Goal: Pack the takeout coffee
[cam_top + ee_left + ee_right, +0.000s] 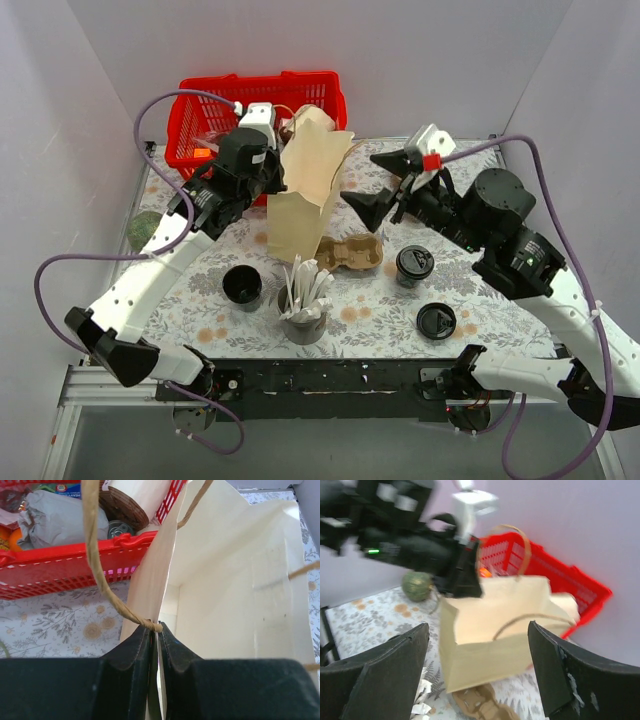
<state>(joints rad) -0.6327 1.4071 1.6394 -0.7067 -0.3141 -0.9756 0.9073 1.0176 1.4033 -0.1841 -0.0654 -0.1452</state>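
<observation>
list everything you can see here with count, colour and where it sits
takeout coffee: 1, dark, black lid, right of cup carrier
paper bag: 1, tan, centre, upright
cup carrier: 1, brown, before the bag
open cup: 1, black, front left
loose lid: 1, black, front right
grey cup: 1, holding white sticks, front centre
basket: 1, red, back left, filled
round green thing: 1, left edge
left arm: jaws shut on the bag's wall
right arm: jaws open, right of the bag

No legible text on anything visible
</observation>
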